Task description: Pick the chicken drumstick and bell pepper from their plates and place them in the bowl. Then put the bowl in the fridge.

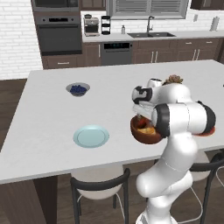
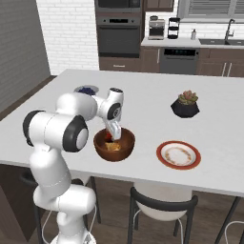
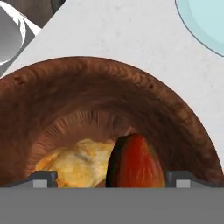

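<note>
The gripper (image 2: 113,136) is hanging just inside the wooden bowl (image 2: 114,148) with its jaws spread wide, their tips standing at either side of the food and gripping nothing. In the hand view the bell pepper (image 3: 136,162) and the chicken drumstick (image 3: 78,162) are lying side by side, touching, on the bowl's floor — the red pepper between the fingertips (image 3: 43,178), the golden drumstick beside it. The bowl is sitting on the white island counter (image 1: 52,113) near its front edge. The light blue plate (image 1: 91,136) is lying bare to one side of it, and the white plate with the red-brown rim (image 2: 178,155) is lying bare on the other side. The small bowl of berries (image 1: 78,89) and a potted plant (image 2: 185,105) are standing farther back — well apart from the wooden bowl.
</note>
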